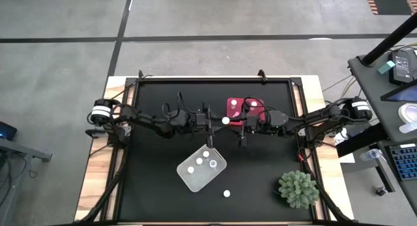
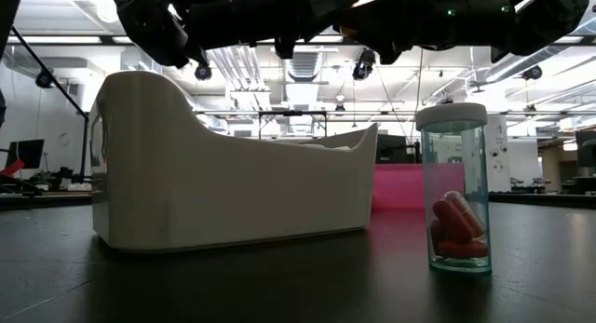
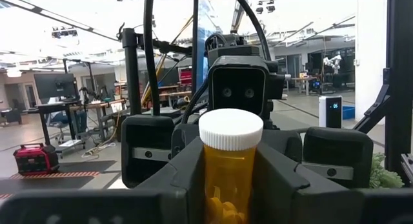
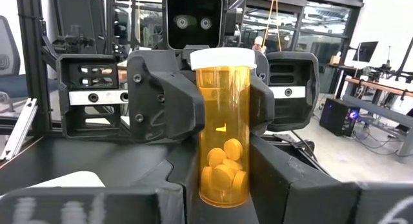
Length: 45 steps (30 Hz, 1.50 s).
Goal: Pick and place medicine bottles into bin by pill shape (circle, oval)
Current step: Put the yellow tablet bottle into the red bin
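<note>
An orange medicine bottle [image 1: 225, 120] with a white cap, holding round yellow pills, hangs above the table's middle between my two grippers. My left gripper [image 3: 230, 185] reaches it from the table's left and is shut on it. My right gripper [image 4: 224, 195] reaches it from the right and is shut on it too. A white tray [image 1: 201, 169] holds several bottles. A pink-red tray [image 1: 244, 110] holds two. A teal bottle [image 2: 453, 188] with red oval capsules stands upright on the table near the front edge [image 1: 227, 193]. My left gripper pinches the bottle's upper body just below the cap [image 4: 205, 82] between its two fingers [image 4: 161, 95], coming level from the table's left. The bottle stands upright, lifted clear of the table. My right gripper has its two fingers [image 4: 284, 179] against the sides of the bottle's lower body [image 4: 222, 185], coming level from the table's right, below the left gripper's fingers. The bottle stays upright with its cap up.
A spiky green plant [image 1: 298, 189] stands at the near right corner. The black mat has bare room at the near left and far left. The white tray [image 2: 233, 174] and the pink tray [image 2: 400, 188] lie below and beside the grippers.
</note>
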Tool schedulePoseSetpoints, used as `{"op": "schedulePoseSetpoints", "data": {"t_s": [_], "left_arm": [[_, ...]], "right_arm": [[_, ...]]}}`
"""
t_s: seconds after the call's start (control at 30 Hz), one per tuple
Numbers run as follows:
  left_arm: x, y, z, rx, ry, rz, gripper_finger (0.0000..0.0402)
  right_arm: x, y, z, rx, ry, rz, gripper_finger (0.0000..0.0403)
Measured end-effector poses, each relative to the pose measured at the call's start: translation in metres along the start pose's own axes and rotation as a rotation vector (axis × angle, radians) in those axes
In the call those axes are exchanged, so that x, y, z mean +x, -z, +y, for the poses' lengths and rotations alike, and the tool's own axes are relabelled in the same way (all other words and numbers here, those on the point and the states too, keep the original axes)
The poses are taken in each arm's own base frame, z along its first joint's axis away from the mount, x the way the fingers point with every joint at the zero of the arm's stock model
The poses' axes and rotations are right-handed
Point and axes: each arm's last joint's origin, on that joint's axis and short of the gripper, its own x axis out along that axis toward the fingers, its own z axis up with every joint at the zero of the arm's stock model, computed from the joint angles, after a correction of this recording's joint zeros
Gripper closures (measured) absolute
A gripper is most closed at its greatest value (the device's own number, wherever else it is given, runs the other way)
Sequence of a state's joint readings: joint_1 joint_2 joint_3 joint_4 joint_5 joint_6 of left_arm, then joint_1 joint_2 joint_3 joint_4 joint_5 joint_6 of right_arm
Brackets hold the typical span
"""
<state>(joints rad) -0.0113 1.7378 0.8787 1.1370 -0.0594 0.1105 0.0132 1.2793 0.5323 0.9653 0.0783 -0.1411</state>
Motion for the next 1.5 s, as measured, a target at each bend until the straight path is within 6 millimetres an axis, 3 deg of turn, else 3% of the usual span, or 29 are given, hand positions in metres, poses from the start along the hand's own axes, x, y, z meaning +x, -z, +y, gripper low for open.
{"op": "schedulePoseSetpoints", "data": {"t_s": [0.2, 0.6, 0.93, 1.5], "left_arm": [[0.000, -0.001, 0.000, 0.008, 0.002, 0.002, 0.0314], [-0.003, -0.009, 0.000, 0.044, 0.013, 0.049, 0.0315], [-0.011, -0.011, 0.001, 0.074, 0.035, 0.241, 0.0316], [-0.012, -0.008, 0.002, 0.106, 0.018, 0.275, 0.0316]], "right_arm": [[0.000, 0.001, 0.000, 0.011, -0.001, 0.012, 0.0288], [-0.017, -0.018, -0.005, 0.046, 0.020, 0.087, 0.0181], [-0.036, -0.039, -0.009, 0.117, 0.022, 0.081, 0.0159], [0.014, -0.044, 0.001, 0.035, -0.030, 0.293, 0.0169]]}}
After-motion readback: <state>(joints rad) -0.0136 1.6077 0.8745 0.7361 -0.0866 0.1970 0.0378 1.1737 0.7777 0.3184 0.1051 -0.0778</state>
